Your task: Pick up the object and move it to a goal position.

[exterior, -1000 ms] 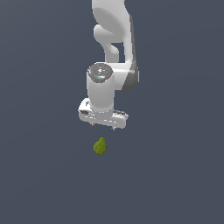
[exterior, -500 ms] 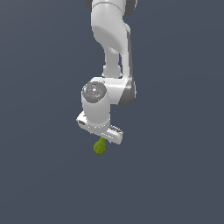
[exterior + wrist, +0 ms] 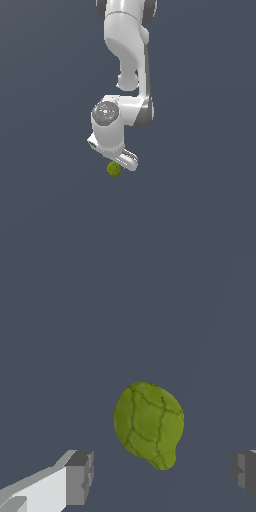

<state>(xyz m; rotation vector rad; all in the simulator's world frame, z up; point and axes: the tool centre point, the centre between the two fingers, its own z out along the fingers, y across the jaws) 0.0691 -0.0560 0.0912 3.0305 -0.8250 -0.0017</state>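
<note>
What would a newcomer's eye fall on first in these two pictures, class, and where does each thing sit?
First, the small olive-green pear-shaped fruit with a cracked, mottled skin, filling the middle of the wrist view on plain dark grey ground. Next, the big white robot arm reaching down from the top of the exterior view. Its gripper hangs right over the fruit, and its grey-tipped fingers stand apart on either side, not touching it.

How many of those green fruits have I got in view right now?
1. The single green fruit lies on the dark floor directly under the gripper; in the wrist view it sits between the open fingers, untouched. The arm could be hiding another.
</note>
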